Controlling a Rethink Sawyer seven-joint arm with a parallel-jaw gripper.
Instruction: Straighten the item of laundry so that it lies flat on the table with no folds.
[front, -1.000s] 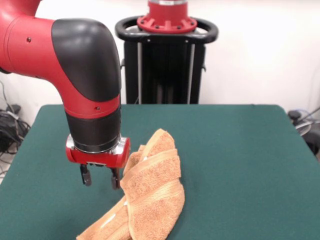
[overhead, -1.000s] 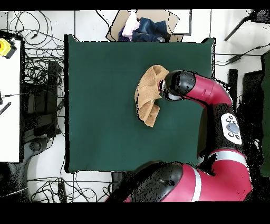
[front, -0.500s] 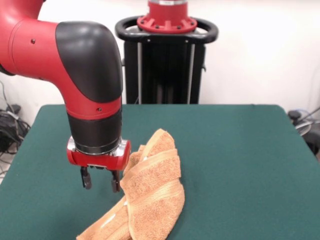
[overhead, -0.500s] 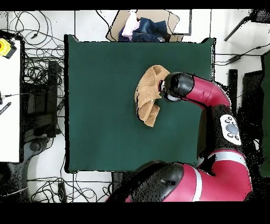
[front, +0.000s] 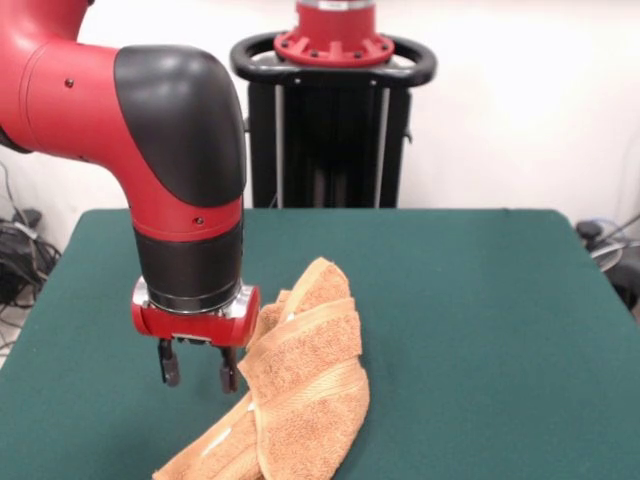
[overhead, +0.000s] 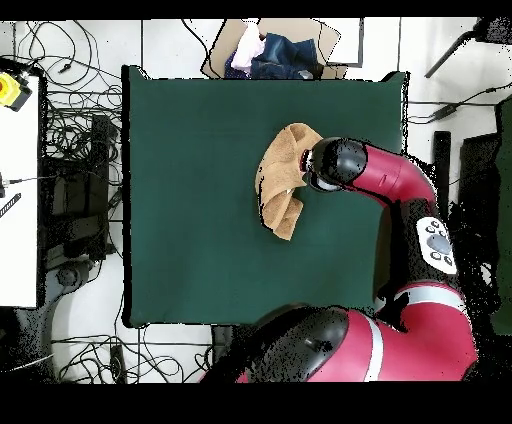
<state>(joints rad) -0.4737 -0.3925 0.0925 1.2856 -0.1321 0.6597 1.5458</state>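
The item of laundry, an orange-tan terry towel with band stripes, lies crumpled and folded over itself on the dark green table, reaching the picture's bottom edge in the front view. From overhead the item of laundry is a narrow bunched strip on the table. My gripper hangs open just left of the towel's edge, its two dark fingertips a little above the cloth-free felt, nothing between them. Overhead, the arm's wrist hides the gripper.
A cardboard box with dark and pink clothes sits beyond the table's top edge overhead. Cables and a white bench lie to the left. The black pedestal stands behind the table.
The gripper has sunk slightly lower. The towel has not moved.
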